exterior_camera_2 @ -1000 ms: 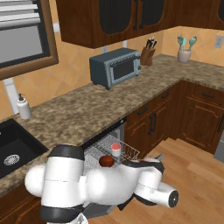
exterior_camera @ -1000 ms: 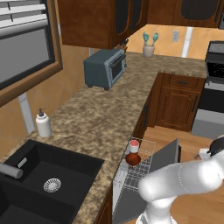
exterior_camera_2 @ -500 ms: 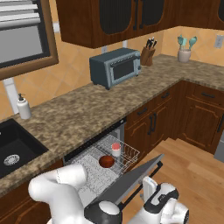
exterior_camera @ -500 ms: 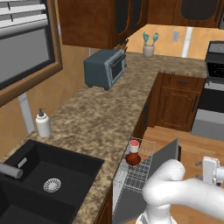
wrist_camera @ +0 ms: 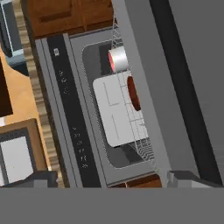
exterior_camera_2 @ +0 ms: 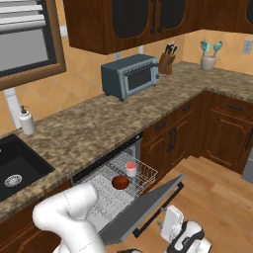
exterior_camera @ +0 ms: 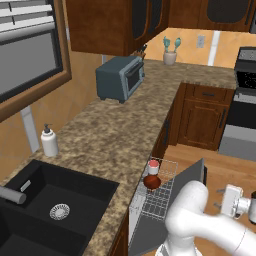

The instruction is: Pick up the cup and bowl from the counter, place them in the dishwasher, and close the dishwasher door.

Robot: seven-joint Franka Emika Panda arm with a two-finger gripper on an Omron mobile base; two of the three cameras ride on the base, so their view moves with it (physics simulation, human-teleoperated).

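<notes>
Right base view: the dishwasher (exterior_camera_2: pixel 106 190) sits under the surface (exterior_camera_2: pixel 94 128), its wire rack (exterior_camera_2: pixel 141 173) pulled out. In the rack stand the cup (exterior_camera_2: pixel 131 168) and the bowl (exterior_camera_2: pixel 119 182), just beside each other, the cup nearer the toaster oven (exterior_camera_2: pixel 131 75) side. The dishwasher door (exterior_camera_2: pixel 148 205) is a dark grey panel, raised partway and tilted, neither flat nor shut. The gripper (exterior_camera_2: pixel 173 228) hangs low outside the door, near its handle edge, so the door stands between the jaws and the two dishes.

Left base view shows the same: cup (exterior_camera: pixel 153 165) and bowl (exterior_camera: pixel 152 182) in the rack, the door (exterior_camera: pixel 167 200) slanting up beside them, and the gripper (exterior_camera: pixel 227 201) out past the door's far edge over the wooden floor (exterior_camera: pixel 230 167).

Hand view looks along the door (wrist_camera: pixel 175 87) into the dishwasher tub; the cup (wrist_camera: pixel 117 59) and bowl (wrist_camera: pixel 134 93) lie beyond the door's edge. The two fingertips (wrist_camera: pixel 186 178) stand wide apart, the jaws released and holding nothing.
</notes>
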